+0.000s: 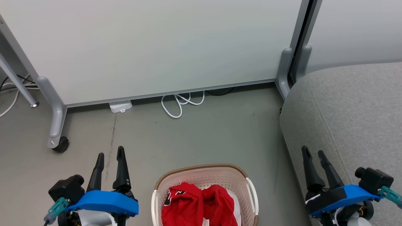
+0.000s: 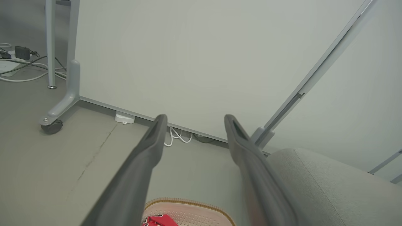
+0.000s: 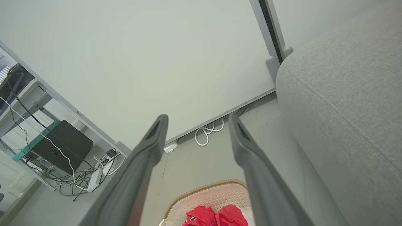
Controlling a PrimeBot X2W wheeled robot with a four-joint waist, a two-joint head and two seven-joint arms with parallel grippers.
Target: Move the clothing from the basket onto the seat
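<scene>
1. The left gripper [image 1: 110, 151] hovers above the floor [image 1: 204, 135], its fingers spread wide and holding nothing.
2. The right gripper [image 1: 312, 150] is equally wide apart and empty; the seat [image 1: 361, 110] lies just to its right.
3. The basket [image 1: 201, 167] stands on the floor between the two grippers, behind their fingertips.
4. The clothing [image 1: 194, 204] lies bunched inside the basket, touching neither gripper.
5. Ahead of both sets of fingertips, a looped white cable [image 1: 176, 105] lies below a pale partition panel [image 1: 157, 47].
</scene>
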